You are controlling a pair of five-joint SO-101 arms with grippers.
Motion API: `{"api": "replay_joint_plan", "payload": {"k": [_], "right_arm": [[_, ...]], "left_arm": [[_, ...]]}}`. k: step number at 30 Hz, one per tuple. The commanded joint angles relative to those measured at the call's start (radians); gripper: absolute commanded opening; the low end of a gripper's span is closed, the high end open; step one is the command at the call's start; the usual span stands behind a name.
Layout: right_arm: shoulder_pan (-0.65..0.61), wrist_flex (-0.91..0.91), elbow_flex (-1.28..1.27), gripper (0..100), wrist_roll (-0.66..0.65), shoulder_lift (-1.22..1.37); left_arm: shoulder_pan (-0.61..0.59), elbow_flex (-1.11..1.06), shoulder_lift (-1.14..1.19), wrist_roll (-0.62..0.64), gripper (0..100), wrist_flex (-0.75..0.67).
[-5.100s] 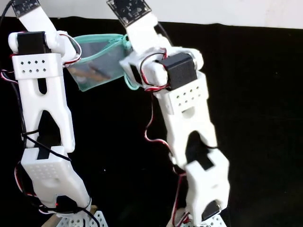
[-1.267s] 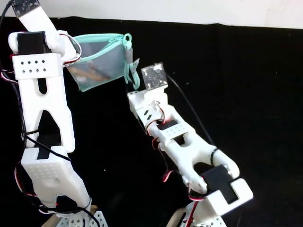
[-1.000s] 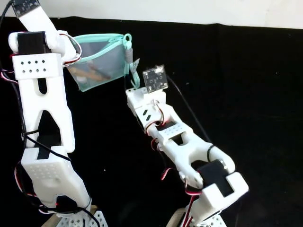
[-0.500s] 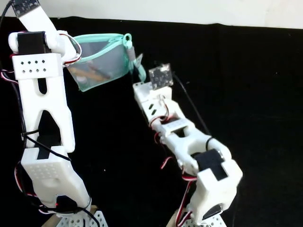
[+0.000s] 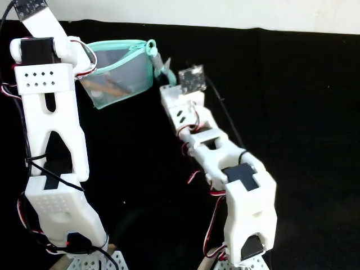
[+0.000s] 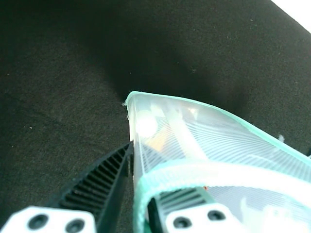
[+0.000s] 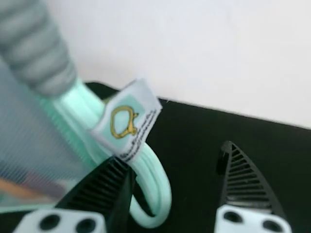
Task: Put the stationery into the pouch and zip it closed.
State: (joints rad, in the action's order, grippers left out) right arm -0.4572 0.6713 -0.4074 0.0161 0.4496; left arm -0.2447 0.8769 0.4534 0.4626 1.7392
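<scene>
Over the far left of the black table (image 5: 292, 112), lifted clear of it: the mint mesh pouch (image 5: 121, 76), pinched by one end in the left tool (image 6: 141, 189), clenched on the fabric with one finger outside the wall and one behind the mint edge band. Through the translucent side, stationery (image 5: 109, 85) already in: pale and orange shapes lying at the bottom, too blurred to name singly. No loose pieces to be seen on the table around the arms. So, loading judged done.

At the pouch's other end, just beside the grey zipper pull (image 7: 39, 53): the right tool (image 7: 172, 155), released, jaws spread wide and grasping nothing. Close by one finger, the mint cord loop (image 7: 153, 194) and the small white label (image 7: 127, 127), near it or touching, hard to say which.

From the high view, slider apparently at the end nearest the right tool, with the two mint zip edges spreading apart from there toward the left. Looks still unzipped, the mouth gaping open. Left to do, by this reckoning: close the zip, then set the pouch down and let go.
</scene>
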Motion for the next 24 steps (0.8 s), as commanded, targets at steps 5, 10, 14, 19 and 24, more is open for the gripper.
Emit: {"api": "replay_joint_plan", "payload": {"k": [5,10,14,19,24], "right_arm": [[-0.033,0.024,0.097,24.1,-0.017,-0.005],[-0.044,0.025,0.094,9.4,-0.130,-0.005],[-0.041,0.025,0.091,3.2,-0.189,-0.005],[-0.015,0.025,0.090,0.5,-0.190,-0.010],[0.056,0.021,0.074,0.5,-0.190,-0.012]], "left_arm": [[-0.016,-0.002,0.018,-0.009,1,-0.020],[-0.016,-0.002,0.018,-0.009,1,-0.020],[-0.016,-0.002,0.018,-0.009,1,-0.020],[-0.016,-0.002,0.018,-0.009,1,-0.020],[-0.016,-0.002,0.018,-0.009,1,-0.021]]}}
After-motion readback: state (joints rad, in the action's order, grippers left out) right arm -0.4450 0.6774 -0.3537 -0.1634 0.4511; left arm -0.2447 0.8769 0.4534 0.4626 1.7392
